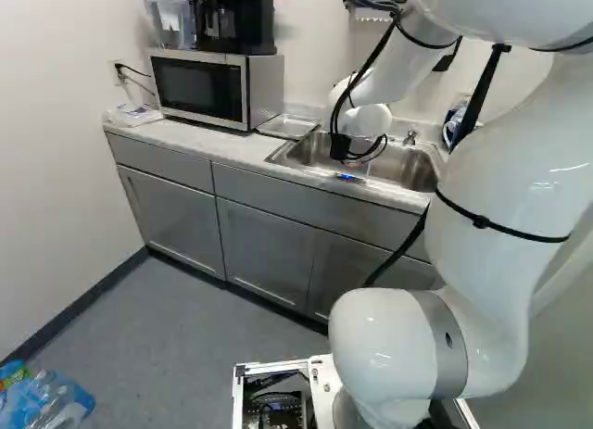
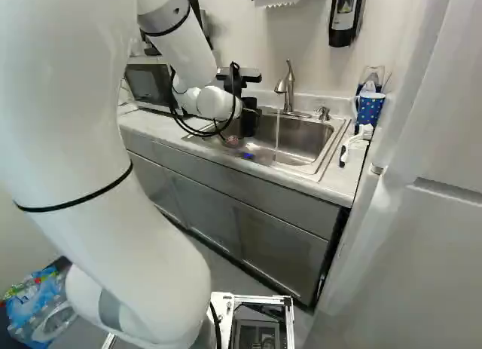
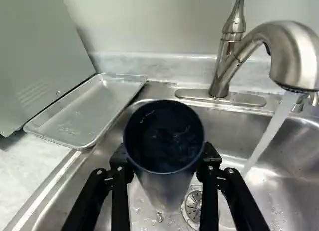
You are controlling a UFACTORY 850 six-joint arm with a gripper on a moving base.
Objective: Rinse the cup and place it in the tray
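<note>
The gripper (image 2: 247,112) is closed around the dark cup (image 3: 164,141), 1 finger on each side, over the sink (image 3: 299,151). The cup's inside is too dark to read; a finger partly hides the drain (image 3: 192,203). Water (image 3: 266,137) runs apart from the cup. The tray (image 3: 87,111) lies on the counter (image 3: 32,163), at the sink's back corner.

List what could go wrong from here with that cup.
The cup, held between the fingers over the sink, might slip and drop in, especially if wet.

The running water falls beside the cup, so setting it down now might leave it unrinsed.

The tray lies close against the microwave, which the arm might bump.
</note>
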